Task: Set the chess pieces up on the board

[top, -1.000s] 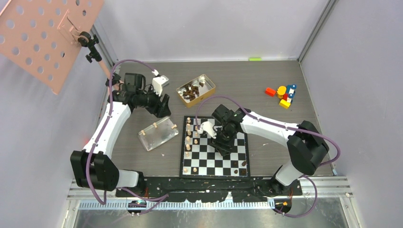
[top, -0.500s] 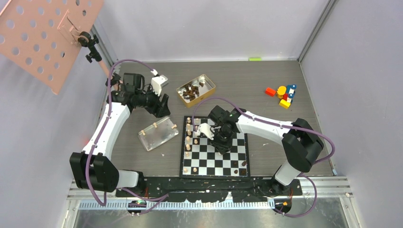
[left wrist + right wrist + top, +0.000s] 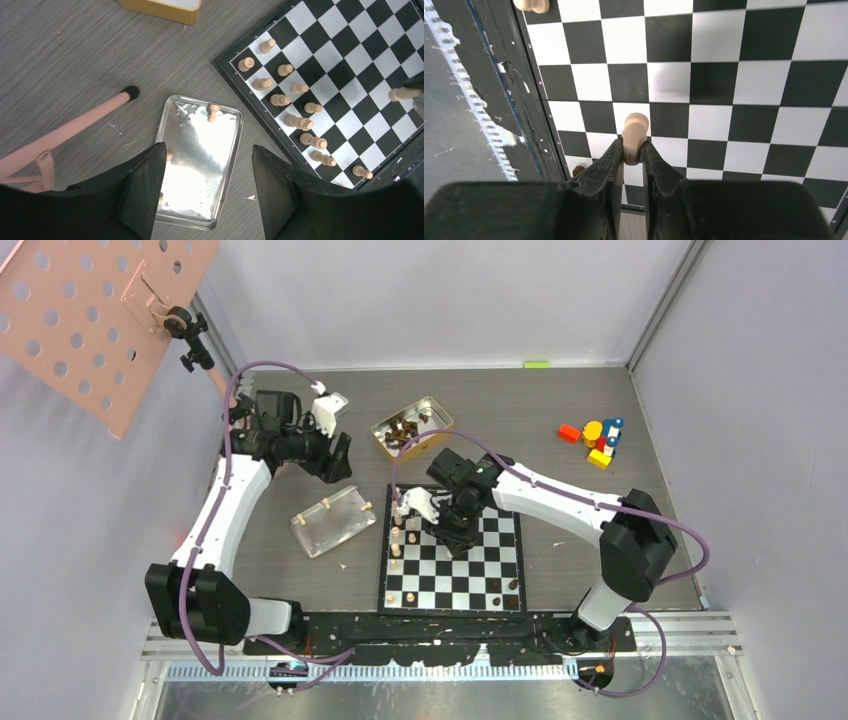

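Observation:
The board (image 3: 500, 570) lies in front of the arm bases. A column of pale chess pieces (image 3: 397, 540) stands along its left side, and a few dark ones (image 3: 505, 588) stand near its front right corner. My right gripper (image 3: 455, 530) hovers over the board's middle. In the right wrist view the right gripper (image 3: 632, 150) is shut on a pale piece (image 3: 634, 132) above the checks (image 3: 724, 75). My left gripper (image 3: 207, 150) is open and holds nothing, high above the clear tray (image 3: 195, 190), where a pale piece (image 3: 213, 111) lies.
A gold tin (image 3: 412, 430) with dark pieces sits beyond the board. The clear tray (image 3: 333, 520) lies left of the board. Coloured toy blocks (image 3: 597, 440) are at the far right. A pink perforated panel (image 3: 90, 310) on a stand hangs over the far left corner.
The right gripper has closed on the pale piece and moved toward the board's far left. The left arm has shifted slightly away, its jaws still open.

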Robot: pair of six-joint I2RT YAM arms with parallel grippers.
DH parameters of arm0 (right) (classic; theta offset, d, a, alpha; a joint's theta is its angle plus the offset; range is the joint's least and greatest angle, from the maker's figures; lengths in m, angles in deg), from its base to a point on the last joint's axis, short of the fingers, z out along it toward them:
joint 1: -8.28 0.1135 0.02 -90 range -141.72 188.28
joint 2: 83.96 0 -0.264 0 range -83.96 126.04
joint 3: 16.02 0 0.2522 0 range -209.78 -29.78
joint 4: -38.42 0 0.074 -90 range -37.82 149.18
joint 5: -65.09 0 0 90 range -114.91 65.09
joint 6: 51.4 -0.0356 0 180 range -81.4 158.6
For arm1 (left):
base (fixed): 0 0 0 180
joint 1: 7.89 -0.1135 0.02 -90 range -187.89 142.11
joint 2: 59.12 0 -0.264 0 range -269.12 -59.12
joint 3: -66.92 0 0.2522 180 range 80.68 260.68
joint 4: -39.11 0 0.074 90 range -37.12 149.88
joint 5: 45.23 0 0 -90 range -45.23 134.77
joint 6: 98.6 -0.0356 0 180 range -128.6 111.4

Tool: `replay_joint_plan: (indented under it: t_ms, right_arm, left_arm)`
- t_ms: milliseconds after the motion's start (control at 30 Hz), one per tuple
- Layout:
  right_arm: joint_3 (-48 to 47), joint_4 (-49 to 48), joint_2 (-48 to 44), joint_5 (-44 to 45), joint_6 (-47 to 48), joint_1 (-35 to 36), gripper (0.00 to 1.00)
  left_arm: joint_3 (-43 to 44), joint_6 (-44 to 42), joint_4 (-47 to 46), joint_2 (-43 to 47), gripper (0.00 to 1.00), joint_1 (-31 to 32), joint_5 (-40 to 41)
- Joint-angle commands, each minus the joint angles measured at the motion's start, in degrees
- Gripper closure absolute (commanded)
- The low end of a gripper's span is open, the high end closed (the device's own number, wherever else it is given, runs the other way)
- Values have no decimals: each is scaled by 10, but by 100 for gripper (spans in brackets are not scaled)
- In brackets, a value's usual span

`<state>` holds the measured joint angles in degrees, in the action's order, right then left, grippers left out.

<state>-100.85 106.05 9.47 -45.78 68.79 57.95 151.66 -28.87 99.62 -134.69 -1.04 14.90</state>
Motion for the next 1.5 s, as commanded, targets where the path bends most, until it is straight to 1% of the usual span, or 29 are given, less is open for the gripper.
replay_joint_plan:
  t_ms: [0,200,400,600,767,1100,1467]
  right_arm:
    - [-56,26,15,-11,8,27,96]
    - [-124,41,53,9,1,76,96]
    - [-205,63,110,28,-4,127,96]
    - [-284,98,171,53,-5,173,96]
    - [-327,119,211,72,-7,198,96]
    - [-367,132,259,96,-10,220,96]
    - [-374,129,281,95,-12,226,96]
  left_arm:
    - [35,31,4,2,34,-14,49]
    - [49,67,9,-20,24,-57,61]
    - [59,86,12,-29,18,-112,60]
    - [67,106,17,-32,16,-154,71]
    - [71,116,17,-30,15,-191,73]
    - [59,119,-1,-16,13,-214,104]
    - [46,120,-7,-5,10,-216,97]
